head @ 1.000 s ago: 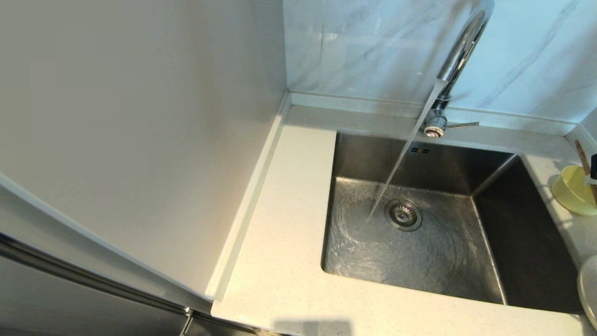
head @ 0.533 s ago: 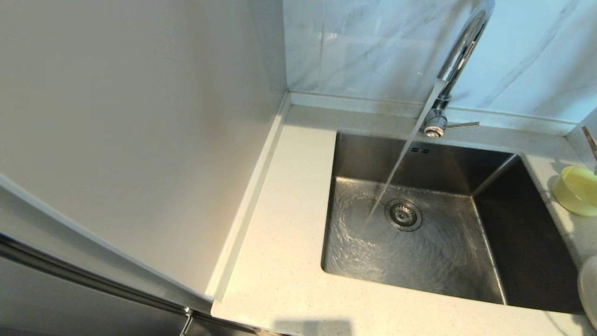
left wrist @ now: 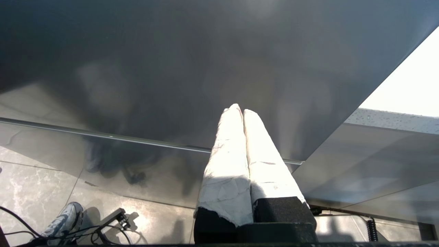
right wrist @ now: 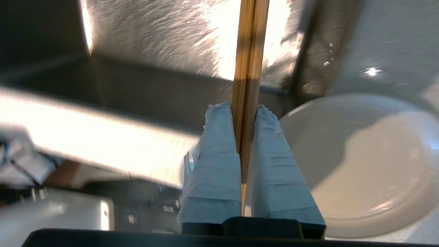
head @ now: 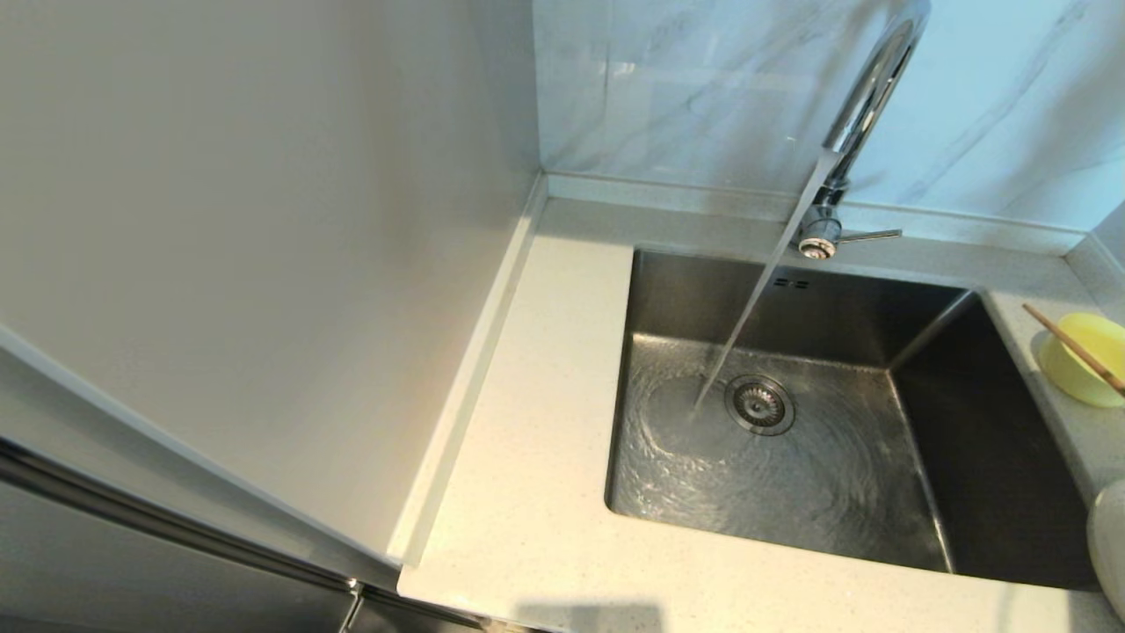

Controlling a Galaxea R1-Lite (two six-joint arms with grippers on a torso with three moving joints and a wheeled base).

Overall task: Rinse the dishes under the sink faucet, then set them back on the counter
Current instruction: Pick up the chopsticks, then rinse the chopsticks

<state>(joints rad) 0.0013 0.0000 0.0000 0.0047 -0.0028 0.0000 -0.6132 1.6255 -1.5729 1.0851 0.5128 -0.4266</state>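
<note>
While right gripper clamps chopsticks, sink lies open.

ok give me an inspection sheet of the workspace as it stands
Surface: off-white speckled counter runs around the sink.
Faucet: sink faucet is running; the stream lands beside the strainer drain and the water swirls over the basin floor.
Dishes: bowl on the counter right of the sink; plate on the counter at the sink's near right corner.
Chopsticks: chopsticks clamped in the right gripper, their tip passing over the bowl in the head view.
Left gripper: left gripper shut on nothing, parked low beside the cabinet front.
Clutter: nothing else seen on the counter.
Cables: black cables on the floor.
Surroundings: marble wall tiles; a shoe on the floor.
</note>
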